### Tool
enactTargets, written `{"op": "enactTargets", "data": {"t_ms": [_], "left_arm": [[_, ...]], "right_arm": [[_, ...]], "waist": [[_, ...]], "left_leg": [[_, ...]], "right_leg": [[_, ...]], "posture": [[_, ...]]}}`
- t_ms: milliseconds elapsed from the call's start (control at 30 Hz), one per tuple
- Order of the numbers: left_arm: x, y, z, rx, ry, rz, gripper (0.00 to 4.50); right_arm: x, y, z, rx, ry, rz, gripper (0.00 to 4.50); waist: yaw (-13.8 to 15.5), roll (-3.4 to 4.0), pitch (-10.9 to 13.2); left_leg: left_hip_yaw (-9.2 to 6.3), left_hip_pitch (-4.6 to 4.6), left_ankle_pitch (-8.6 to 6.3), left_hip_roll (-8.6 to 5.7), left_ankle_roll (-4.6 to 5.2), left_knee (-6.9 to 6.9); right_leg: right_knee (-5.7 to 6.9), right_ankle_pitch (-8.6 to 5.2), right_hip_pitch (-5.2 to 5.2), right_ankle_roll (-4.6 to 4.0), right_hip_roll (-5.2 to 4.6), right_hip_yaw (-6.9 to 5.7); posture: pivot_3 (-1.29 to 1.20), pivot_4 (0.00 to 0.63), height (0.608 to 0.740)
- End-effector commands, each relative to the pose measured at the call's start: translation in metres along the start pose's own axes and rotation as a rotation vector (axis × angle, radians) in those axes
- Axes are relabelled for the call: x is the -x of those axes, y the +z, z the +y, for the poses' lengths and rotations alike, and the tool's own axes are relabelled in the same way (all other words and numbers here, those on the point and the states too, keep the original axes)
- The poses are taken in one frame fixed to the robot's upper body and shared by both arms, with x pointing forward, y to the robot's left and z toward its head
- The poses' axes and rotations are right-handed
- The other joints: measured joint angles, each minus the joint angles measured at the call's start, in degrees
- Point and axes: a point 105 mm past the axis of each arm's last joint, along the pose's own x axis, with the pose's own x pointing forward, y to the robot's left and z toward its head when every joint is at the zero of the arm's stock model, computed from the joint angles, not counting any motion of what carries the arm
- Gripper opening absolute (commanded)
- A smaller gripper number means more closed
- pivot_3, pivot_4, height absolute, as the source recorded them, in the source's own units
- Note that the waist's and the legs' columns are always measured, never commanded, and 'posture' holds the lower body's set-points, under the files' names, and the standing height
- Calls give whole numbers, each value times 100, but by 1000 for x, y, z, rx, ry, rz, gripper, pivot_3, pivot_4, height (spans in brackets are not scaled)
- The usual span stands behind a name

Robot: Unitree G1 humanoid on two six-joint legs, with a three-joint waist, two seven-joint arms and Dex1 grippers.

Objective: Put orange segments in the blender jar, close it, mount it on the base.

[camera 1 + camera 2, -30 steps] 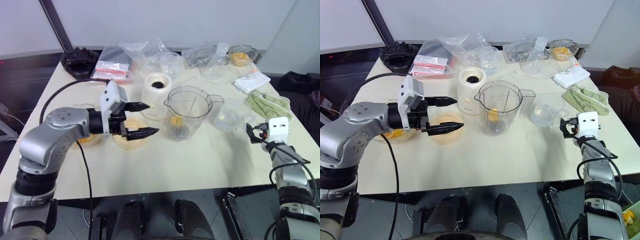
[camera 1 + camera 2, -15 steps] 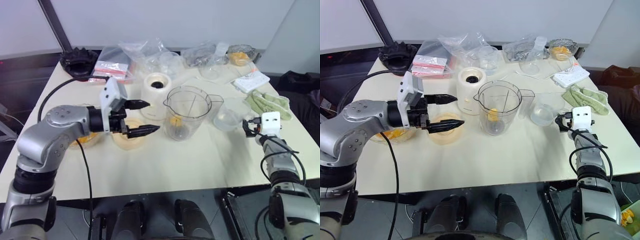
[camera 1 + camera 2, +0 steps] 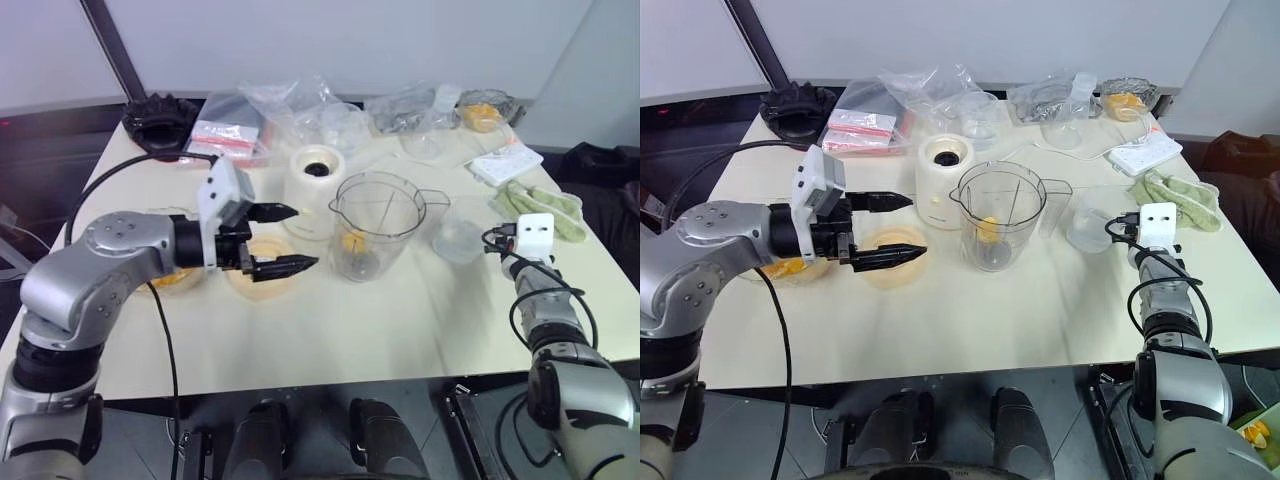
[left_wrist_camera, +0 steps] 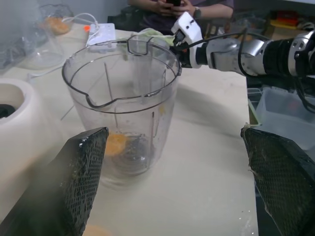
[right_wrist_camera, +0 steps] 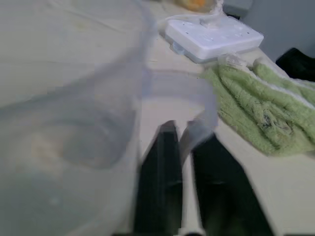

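1 orange segment (image 3: 350, 242) already lies at the bottom of the blender jar (image 3: 378, 225), which stands mid-table just beside the base (image 3: 315, 178). Our left gripper (image 3: 303, 237) gapes wide near it. Our right gripper (image 5: 184, 137) is pinched on the thin tab of the small clear cup (image 3: 1088, 222). We judge the jar light, stiff and slick, best taken by its side handle (image 3: 432, 200).

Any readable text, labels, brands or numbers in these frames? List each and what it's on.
None readable.
Red-and-white packets in a clear plastic bag: print too small to read.
White flat power strip: no legible marking.
Cream-white cylindrical base and tall clear plastic blender jar: no visible label.
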Motion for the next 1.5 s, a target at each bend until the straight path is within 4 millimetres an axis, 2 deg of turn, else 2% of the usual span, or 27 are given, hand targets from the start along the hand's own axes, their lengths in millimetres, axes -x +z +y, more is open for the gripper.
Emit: {"op": "enactTargets", "data": {"t_ms": [33, 167, 333, 467, 567, 733, 800, 933, 1100, 1267, 1500], "left_arm": [[6, 12, 0, -39, 10, -19, 4500], [9, 13, 1, -35, 13, -12, 4500], [14, 13, 9, -47, 39, 13, 4500], [19, 20, 14, -48, 35, -7, 4500], [21, 26, 18, -46, 37, -37, 4500], [22, 31, 23, -44, 51, -64, 4500], [21, 29, 23, -44, 52, -63, 4500], [21, 29, 23, -33, 55, -77, 4500], [24, 25, 25, -13, 74, -76, 4500], [27, 18, 29, 9, 96, -65, 4500], [26, 14, 32, 20, 101, -59, 4500]], "right_arm": [[1, 0, -10, -31, -40, 3, 40], [1, 4, -7, -12, -25, -19, 40], [-8, 44, -11, 50, -4, -109, 40], [-14, 107, -15, 132, 35, -238, 40], [-14, 152, -14, 193, 62, -326, 40], [-11, 208, -9, 229, 110, -424, 40], [-9, 225, -5, 239, 125, -452, 40], [-2, 247, 11, 271, 200, -517, 40], [13, 266, 35, 326, 303, -601, 40], [32, 281, 50, 367, 373, -666, 40], [49, 278, 64, 448, 438, -666, 40]], "waist": [[33, -1, 0], [8, -1, 0], [-8, 4, 4], [-1, 49, 44], [-6, 55, 62], [-16, 51, 64], [-11, 51, 65], [1, 51, 65], [4, 51, 68], [8, 51, 68], [27, 50, 68]], "left_leg": [[-7, 1, 0, -1, -1, 0], [-5, 0, 0, -1, -1, 0], [-5, 0, 0, -1, -1, -1], [-1, -2, 0, -4, -1, 0], [2, -12, 0, -4, -1, -4], [11, -7, 7, -5, -8, -63], [9, -7, 7, -4, -8, -82], [11, -13, 7, -3, -8, -96], [21, -19, 7, -6, -8, -91], [20, -17, 8, -4, -10, -89], [22, -18, 10, -4, -13, -81]], "right_leg": [[0, 0, 5, 0, 0, -2], [-7, -1, 5, 0, -2, -1], [-6, 0, 4, 0, 0, -1], [-4, 0, 0, 0, -3, 1], [-4, 0, -15, 1, -4, 5], [-4, -9, -39, 15, 4, 11], [3, -12, -51, 22, 9, 11], [2, -12, -62, 22, 11, 10], [-2, -13, -64, 22, 0, 12], [2, -13, -65, 22, 3, 12], [2, -13, -62, 21, 1, 12]], "posture": [[0, 150, 740], [0, 150, 740], [0, 150, 740], [0, 150, 740], [0, 150, 740], [0, 150, 740], [0, 150, 740], [0, 150, 740], [0, 150, 740], [0, 150, 740], [0, 150, 740]]}}
